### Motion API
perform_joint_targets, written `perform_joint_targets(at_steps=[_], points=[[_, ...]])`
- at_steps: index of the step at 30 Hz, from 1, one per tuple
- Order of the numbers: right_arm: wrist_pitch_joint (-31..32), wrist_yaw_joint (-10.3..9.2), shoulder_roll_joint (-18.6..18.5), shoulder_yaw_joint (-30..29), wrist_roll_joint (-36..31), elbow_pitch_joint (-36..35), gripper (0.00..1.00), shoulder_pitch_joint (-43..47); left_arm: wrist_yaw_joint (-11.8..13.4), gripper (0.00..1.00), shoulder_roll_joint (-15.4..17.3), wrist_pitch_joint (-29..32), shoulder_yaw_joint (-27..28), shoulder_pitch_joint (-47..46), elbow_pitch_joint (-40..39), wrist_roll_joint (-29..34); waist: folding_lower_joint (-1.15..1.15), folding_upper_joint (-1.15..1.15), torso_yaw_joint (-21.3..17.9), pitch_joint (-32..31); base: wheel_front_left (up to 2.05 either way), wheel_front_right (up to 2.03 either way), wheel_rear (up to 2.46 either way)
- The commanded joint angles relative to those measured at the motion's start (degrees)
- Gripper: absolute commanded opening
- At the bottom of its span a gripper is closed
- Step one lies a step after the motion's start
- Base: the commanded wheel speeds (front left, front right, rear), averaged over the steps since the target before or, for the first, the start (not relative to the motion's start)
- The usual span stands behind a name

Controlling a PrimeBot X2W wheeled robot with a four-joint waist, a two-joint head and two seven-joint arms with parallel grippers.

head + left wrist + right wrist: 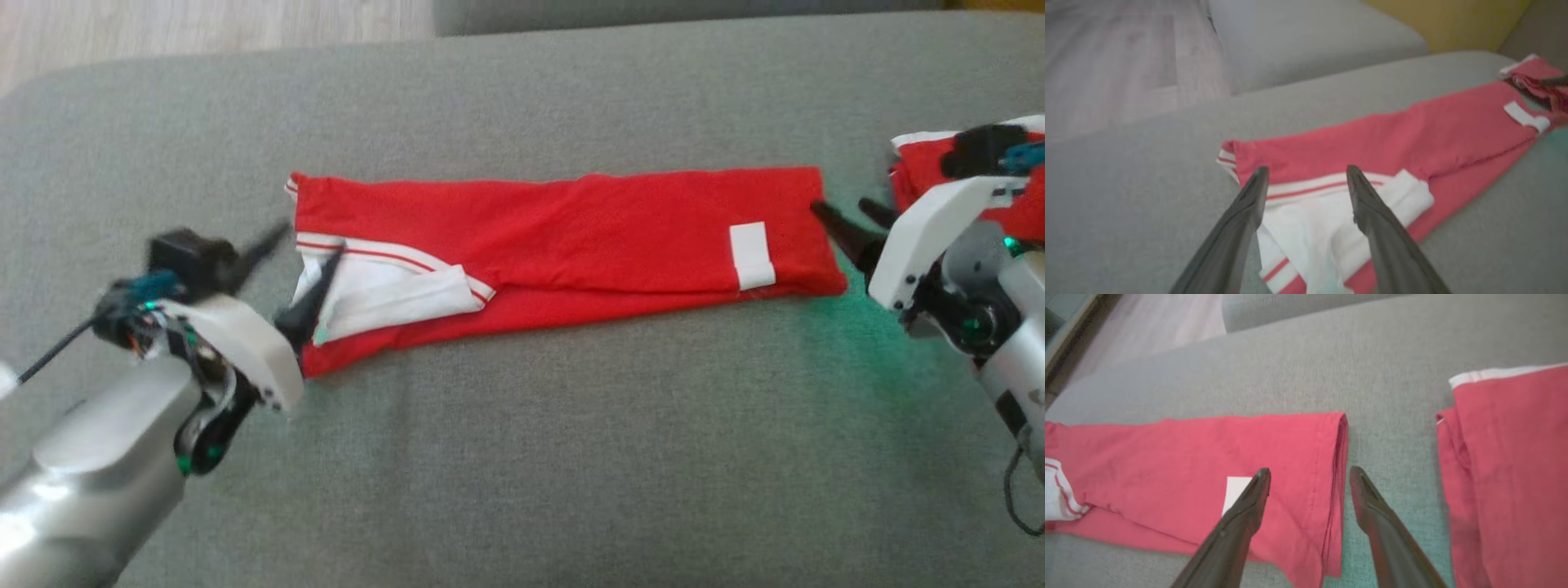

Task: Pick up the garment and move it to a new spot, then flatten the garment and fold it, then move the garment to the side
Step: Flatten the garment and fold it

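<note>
The garment [571,237] is a red shirt with white striped trim, folded into a long strip across the grey cushion [522,457]. Its white trimmed end [384,290] lies at the left, and a white patch [751,255] sits near the right end. My left gripper [312,235] is open just above the left end, its fingers astride the white trim [1310,212]. My right gripper [841,204] is open at the right end, one finger [1249,506] over the red cloth [1208,457] and the other over bare cushion. Neither holds anything.
A second folded red garment [918,175] lies at the far right, partly behind my right wrist, and in the right wrist view this garment [1515,457] sits a short gap from the strip. Wooden floor [163,33] lies beyond the cushion's far edge.
</note>
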Motion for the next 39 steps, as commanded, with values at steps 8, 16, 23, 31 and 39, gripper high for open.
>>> perform_joint_targets(at_steps=[8,16,23,31,39], points=[[-16.9,0.20,3.2,-7.1,0.2,-4.4,1.00,-2.6,7.9,1.00,-1.2,-12.1,14.5,0.2,-2.7,1.7,-0.01,0.00,-1.5,-5.1,0.00,0.00,0.00],[-33.3,0.20,11.5,-13.9,-8.6,-5.4,1.00,2.3,11.1,1.00,-9.3,-12.2,37.8,16.5,-15.0,15.3,-0.01,0.00,-2.6,-8.6,0.00,0.00,0.00],[-34.1,0.20,20.1,-31.3,-26.9,-12.4,1.00,15.0,7.1,1.00,-17.9,-12.2,47.1,28.1,-16.9,25.2,-0.01,0.00,-2.6,-9.4,0.00,0.00,0.00],[-34.1,0.20,26.3,-41.9,-39.0,-19.9,1.00,29.7,0.9,1.00,-27.3,-12.2,56.8,35.3,-15.0,34.6,-0.01,0.00,-2.2,-9.7,0.00,0.00,0.00],[-34.1,0.20,26.4,-39.8,-39.7,-21.5,1.00,30.0,-3.4,1.00,-30.8,-12.2,62.4,35.2,-13.6,39.3,-0.01,0.00,-1.5,-9.0,0.00,0.00,0.00]])
